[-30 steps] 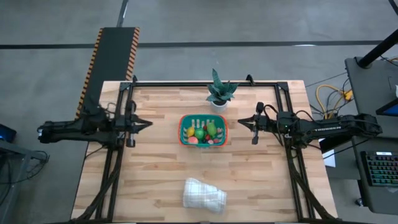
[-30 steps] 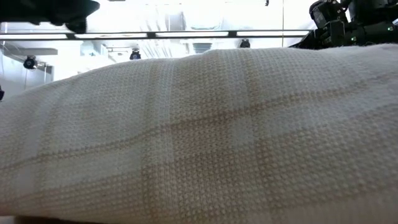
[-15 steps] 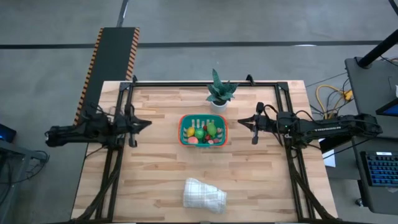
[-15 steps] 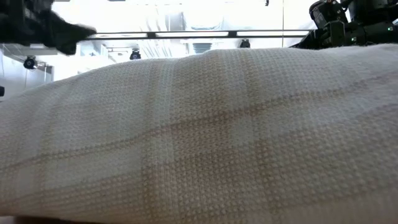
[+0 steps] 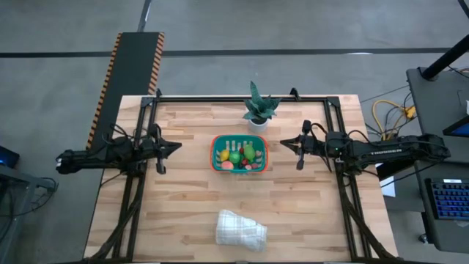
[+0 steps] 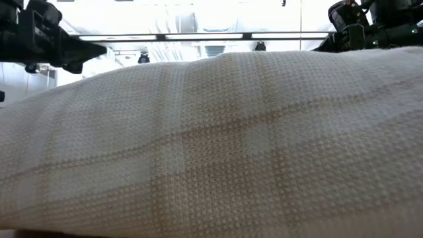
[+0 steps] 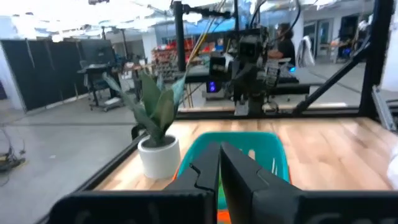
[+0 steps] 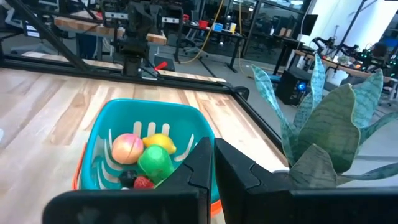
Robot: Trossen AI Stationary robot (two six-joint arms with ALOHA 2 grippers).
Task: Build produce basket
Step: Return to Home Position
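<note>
The teal basket (image 5: pixel 239 153) with an orange rim stands on the middle of the wooden table. Produce lies in it: a pink piece (image 8: pixel 127 148), a yellow one (image 8: pixel 160 143), a green one (image 8: pixel 155 163) and a small red berry (image 8: pixel 143 182). My left gripper (image 5: pixel 176 146) is shut and level, left of the basket and apart from it, pointing at it (image 7: pixel 249 149). My right gripper (image 5: pixel 284 144) is shut and level on the basket's right, also apart from it. In the wrist views the shut fingers of the left gripper (image 7: pixel 219 149) and the right gripper (image 8: pixel 213 144) hold nothing.
A potted plant (image 5: pixel 258 108) in a white pot stands just behind the basket at the far edge. A folded white cloth (image 5: pixel 240 229) lies near the front edge and fills the low view (image 6: pixel 211 145). Black frame rails (image 5: pixel 143 132) run along the table's left, right and far sides.
My left gripper has come down, staying shut and level, and now hangs lower at the table's left side. The right arm, the basket and the produce have kept still.
</note>
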